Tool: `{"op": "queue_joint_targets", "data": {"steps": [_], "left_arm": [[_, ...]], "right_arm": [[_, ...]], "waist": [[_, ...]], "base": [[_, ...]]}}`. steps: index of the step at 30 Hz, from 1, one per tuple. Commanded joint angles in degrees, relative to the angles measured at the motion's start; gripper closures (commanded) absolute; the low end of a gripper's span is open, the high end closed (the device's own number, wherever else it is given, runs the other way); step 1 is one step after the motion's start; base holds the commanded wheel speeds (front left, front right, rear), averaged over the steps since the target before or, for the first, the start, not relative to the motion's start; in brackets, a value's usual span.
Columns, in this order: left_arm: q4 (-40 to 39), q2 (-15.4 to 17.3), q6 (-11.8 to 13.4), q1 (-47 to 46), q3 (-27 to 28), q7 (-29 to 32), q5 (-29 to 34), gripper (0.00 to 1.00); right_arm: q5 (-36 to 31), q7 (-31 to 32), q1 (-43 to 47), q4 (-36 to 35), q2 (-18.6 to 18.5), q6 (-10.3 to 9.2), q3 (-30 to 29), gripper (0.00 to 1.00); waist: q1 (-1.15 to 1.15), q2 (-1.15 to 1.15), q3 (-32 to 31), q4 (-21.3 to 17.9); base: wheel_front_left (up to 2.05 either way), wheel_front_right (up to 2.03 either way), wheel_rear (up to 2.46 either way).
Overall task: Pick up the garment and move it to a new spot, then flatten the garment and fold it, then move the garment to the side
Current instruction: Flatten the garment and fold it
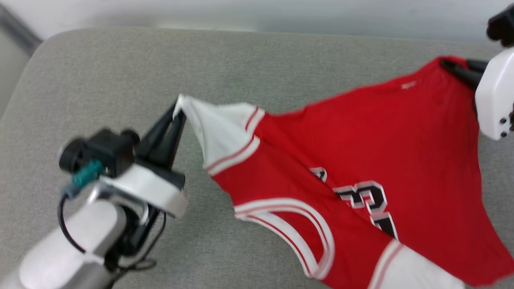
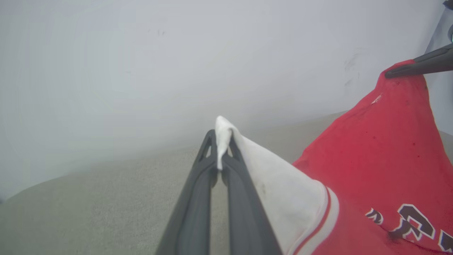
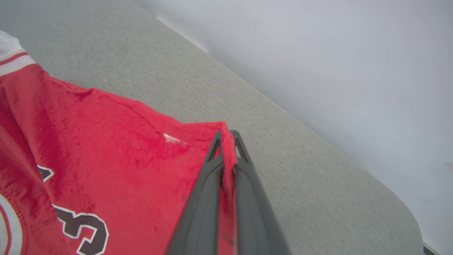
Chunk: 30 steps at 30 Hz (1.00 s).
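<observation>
Dark and thin, the left gripper is shut tight on the tip of a white sleeve. The sleeve is pinched there and is pulled up into a point. On the other side, the right gripper is closed on a red corner of the shirt. The shirt is held up between the two grippers and is stretched out like a little tent. Its lower part, with the black and white number, hangs down toward the grey cushion. Whether it touches the cushion cannot be told. A pale wall is seen behind the cushion.

So the picking up looks done. It seems the shirt is on its way to a new spot, but it is not laid down yet. The flattening is not done, because the cloth is slanted and wrinkled. No fold is made. The move to the side is left for last.
</observation>
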Motion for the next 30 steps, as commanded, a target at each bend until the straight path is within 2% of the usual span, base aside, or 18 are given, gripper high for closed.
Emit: {"op": "queue_joint_targets", "data": {"steps": [1, 9, 12, 14, 16, 21, 30], "left_arm": [[0.18, -0.06, -0.35, -2.53, 0.54, 0.51, 0.79, 1.00], [3.74, -0.59, -3.46, -20.34, 2.81, 4.88, 4.24, 1.00], [5.65, -1.87, -5.05, -27.04, 4.10, 6.00, 4.03, 1.00], [7.50, -0.95, -6.16, -32.57, 3.79, 6.91, 6.87, 1.00], [9.08, -3.24, -7.24, -36.84, 4.32, 7.28, 6.36, 1.00], [14.59, -5.35, -10.14, -48.80, 5.12, 8.43, 7.68, 1.00], [28.58, -8.96, -15.60, -68.73, 6.44, 8.75, 8.93, 1.00]], "right_arm": [[-0.19, -1.24, -1.34, -0.18, 0.03, -0.04, -0.47, 1.00], [-4.36, -8.38, -9.61, 1.37, 2.68, -0.04, -4.24, 1.00], [-6.64, -9.67, -13.54, 3.31, 4.29, -0.04, -5.56, 1.00], [-9.40, -10.41, -16.93, 4.90, 5.24, -0.04, -6.11, 1.00], [-11.22, -11.56, -20.60, 6.98, 6.70, -0.04, -7.43, 1.00], [-16.32, -14.57, -29.87, 13.08, 10.75, -0.04, -10.95, 1.00], [-23.85, -19.06, -44.20, 22.51, 15.35, -0.04, -13.40, 1.00]], "waist": [[0.00, 0.00, -0.86, -1.09], [0.00, 0.00, 1.24, -3.44], [0.00, 0.00, 2.97, -4.15], [0.00, 0.00, 4.24, -4.59], [0.00, 0.00, 5.49, -4.67], [0.00, 0.00, 8.42, -4.81], [0.00, 0.00, 13.29, -5.19]], "base": [[0.00, 0.00, 0.00], [0.00, 0.00, 0.00], [0.00, 0.00, 0.00], [0.00, 0.00, 0.00], [0.00, 0.00, 0.00], [0.00, 0.00, 0.00], [0.00, 0.00, 0.00]]}}
